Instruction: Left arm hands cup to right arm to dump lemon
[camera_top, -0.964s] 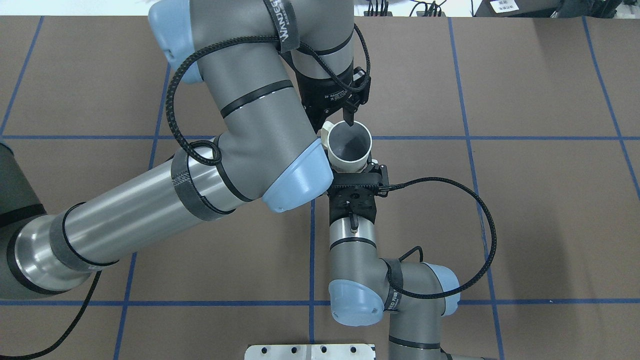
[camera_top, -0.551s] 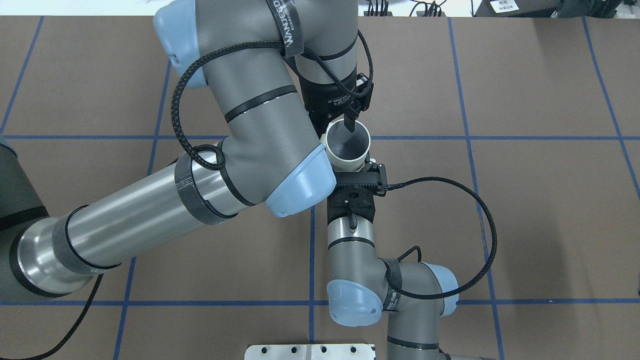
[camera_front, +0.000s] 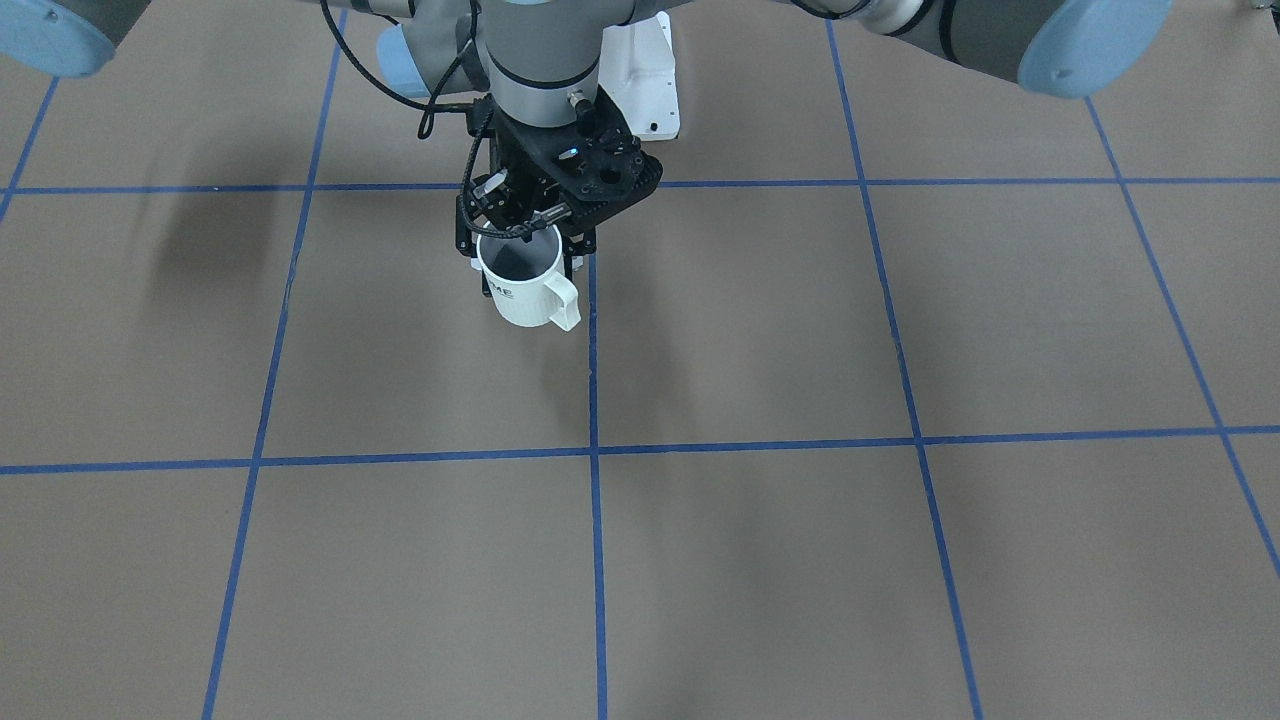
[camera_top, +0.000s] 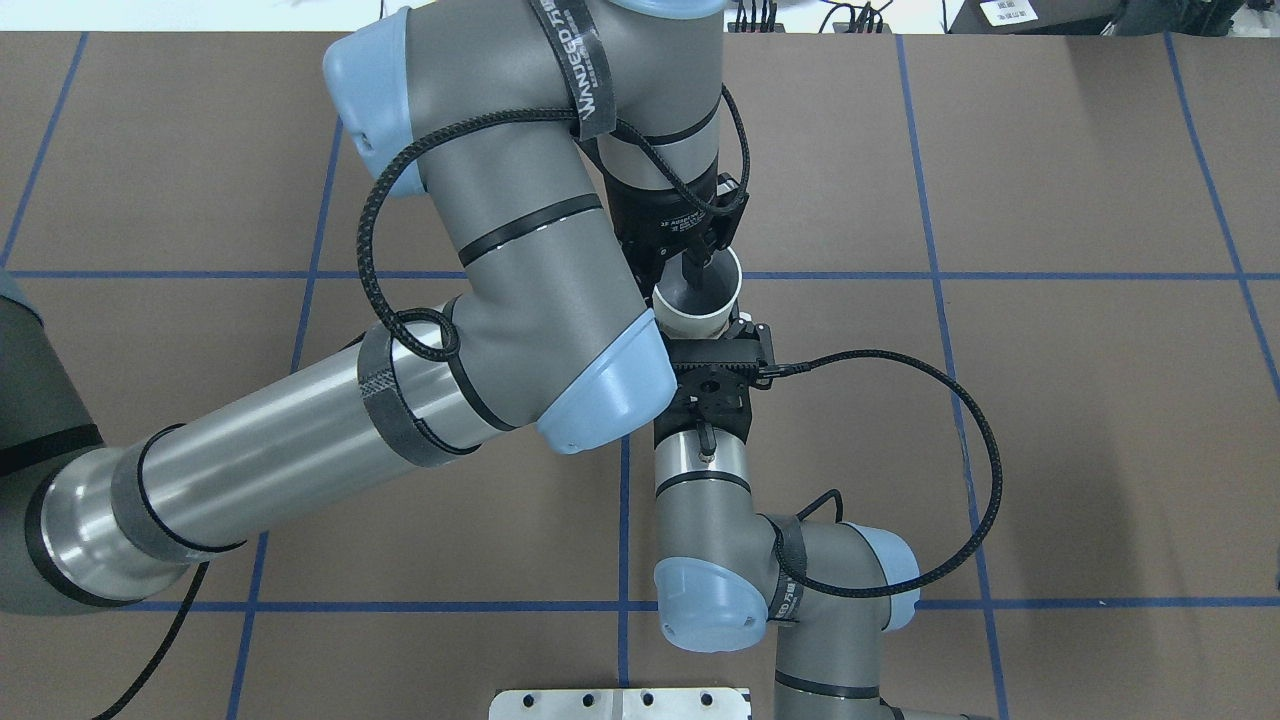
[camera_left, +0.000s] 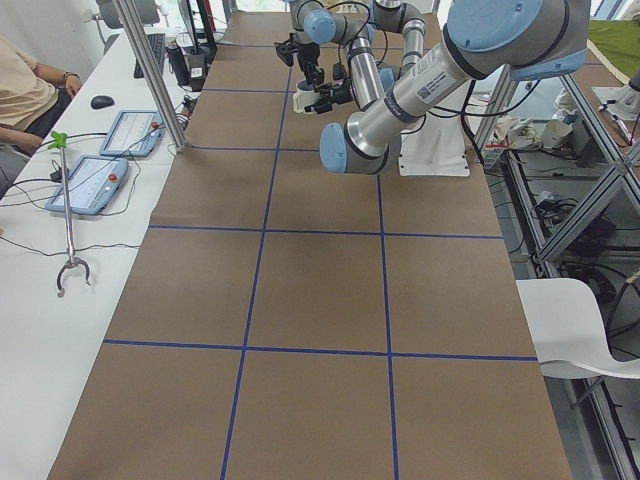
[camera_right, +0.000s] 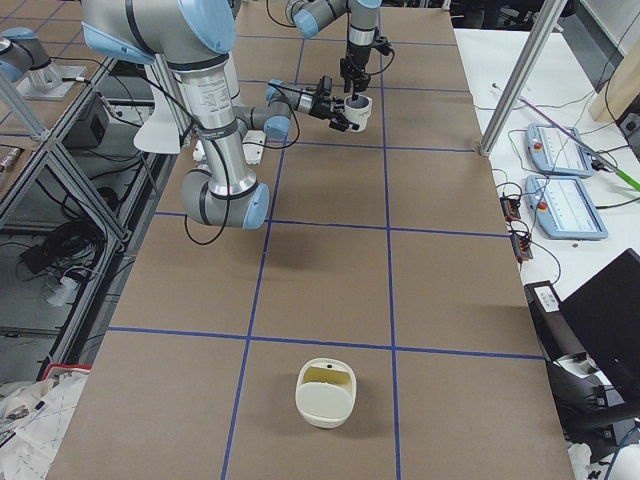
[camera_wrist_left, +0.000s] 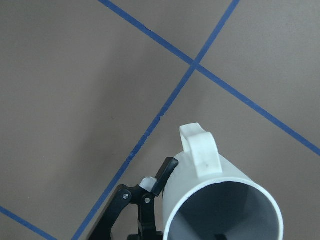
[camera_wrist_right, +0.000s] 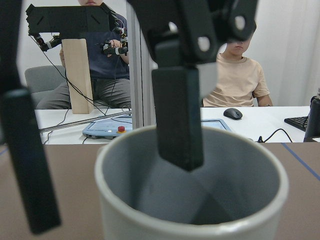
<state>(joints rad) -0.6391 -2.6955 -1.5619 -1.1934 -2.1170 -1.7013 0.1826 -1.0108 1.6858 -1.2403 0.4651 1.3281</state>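
The white cup (camera_top: 700, 318) hangs upright above the table, its handle (camera_front: 563, 300) pointing to the robot's left. From the robot's side, my right gripper (camera_top: 712, 335) holds the cup around its body. My left gripper (camera_top: 672, 278) comes down from above and is open. One of its fingers (camera_wrist_right: 177, 115) dips inside the cup's mouth (camera_wrist_right: 235, 175) and the other (camera_wrist_right: 25, 155) hangs outside the wall. In the left wrist view a black linkage finger (camera_wrist_left: 150, 192) lies beside the cup (camera_wrist_left: 230, 175). The lemon is out of view, and the visible grey inside looks bare.
The brown tabletop (camera_top: 1050, 420) carries a blue tape grid. A cream bowl (camera_right: 325, 392) with something yellowish inside stands far down the table on the robot's right. Two people (camera_wrist_right: 240, 75) sit behind a side desk with pendants (camera_right: 565, 180) and a metal post (camera_right: 520, 70).
My left arm has shifted toward the cup, and its finger now reaches further into the cup's mouth. The right gripper and the cup have barely moved.
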